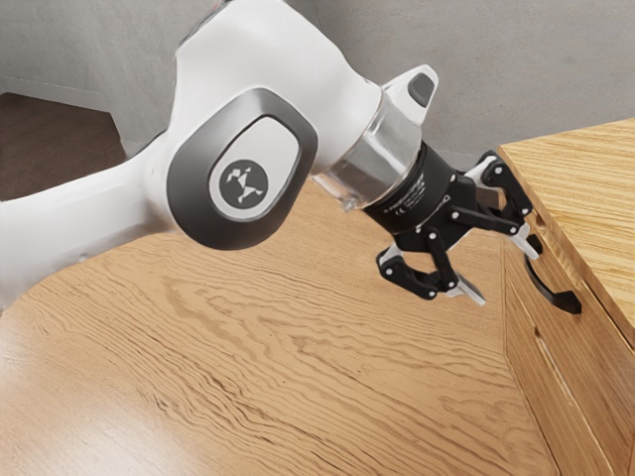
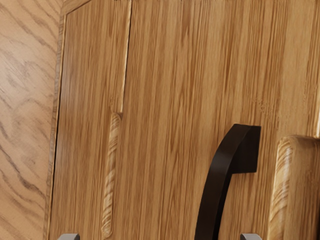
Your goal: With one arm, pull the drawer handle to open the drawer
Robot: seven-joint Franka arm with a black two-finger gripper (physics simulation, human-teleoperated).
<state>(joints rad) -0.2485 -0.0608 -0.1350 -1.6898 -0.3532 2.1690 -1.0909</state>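
- Facing the cabinet (image 1: 585, 188) front, the gripper (image 1: 498, 266) has its two black fingers spread wide, with nothing pinched between them.
- The drawer handle (image 1: 552, 289) is a black bar mounted on the drawer front (image 2: 175, 100). It lies just ahead of the gripper, toward the exterior view's right.
- The drawer looks shut. Its front sits flush with the cabinet and no gap is seen.
- Long axis: in the exterior view the handle runs slantwise along the drawer front. The upper finger's tip is just beside the handle's near end; I cannot tell whether they touch.
- In the wrist view the handle (image 2: 220, 185) rises between the two grey fingertips (image 2: 68, 236), nearer one of them than the other. The bar crosses the line joining the fingers, so the jaws are oriented to close across it.
- Judgement: the fingers need a short advance toward the drawer front to straddle the bar. After closing, the pull goes straight back along the approach line, over the table (image 1: 248, 377).
- Risk: with the bar off-centre, one finger would meet it first and nudge it.
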